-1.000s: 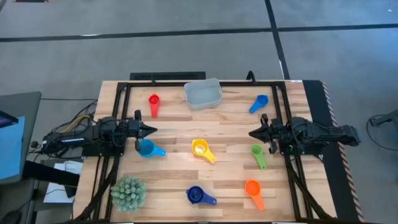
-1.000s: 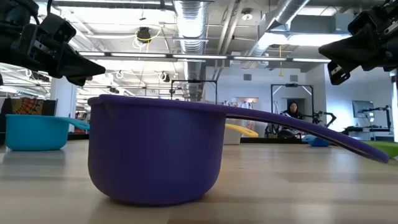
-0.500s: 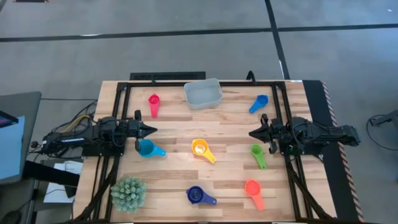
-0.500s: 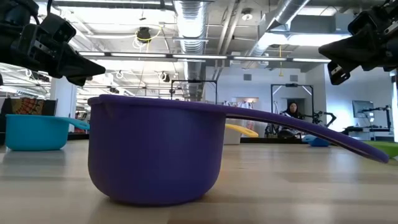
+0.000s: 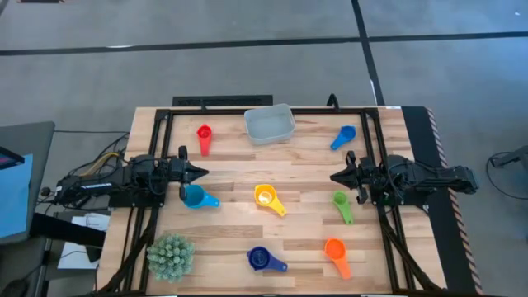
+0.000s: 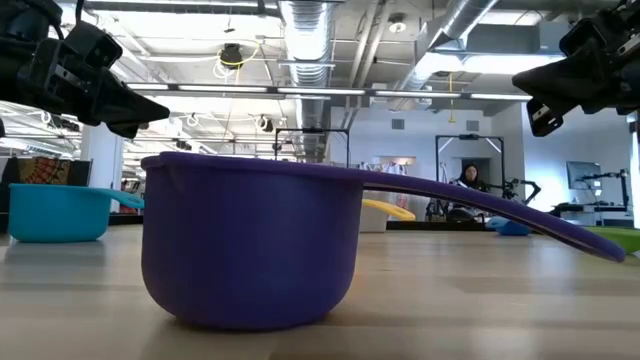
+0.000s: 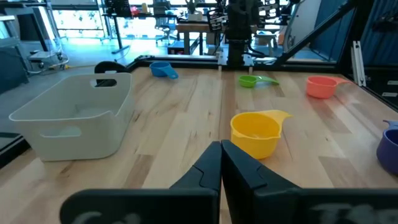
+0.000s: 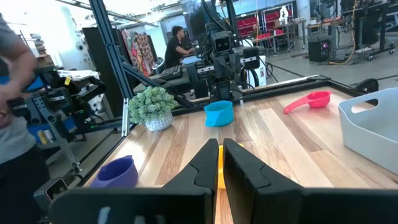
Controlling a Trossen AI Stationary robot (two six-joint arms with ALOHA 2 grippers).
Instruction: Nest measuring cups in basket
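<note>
Seven measuring cups lie apart on the wooden table: red (image 5: 204,135), blue (image 5: 343,136), light blue (image 5: 197,197), yellow (image 5: 268,198), green (image 5: 342,205), dark blue (image 5: 263,260), orange (image 5: 336,253). Each rests on its bowl's base. The pale basket (image 5: 269,124) stands at the table's far edge. My left gripper (image 5: 204,172) hovers shut above the table's left side, just beyond the light blue cup. My right gripper (image 5: 334,176) hovers slightly open at the right, near the green cup. Both point toward the table's middle.
A spiky green plant (image 5: 171,255) sits at the near left corner. A black frame (image 5: 264,108) runs round the table's edges. The dark blue cup (image 6: 250,240) fills the low view. A person (image 8: 18,93) stands off the table's near side.
</note>
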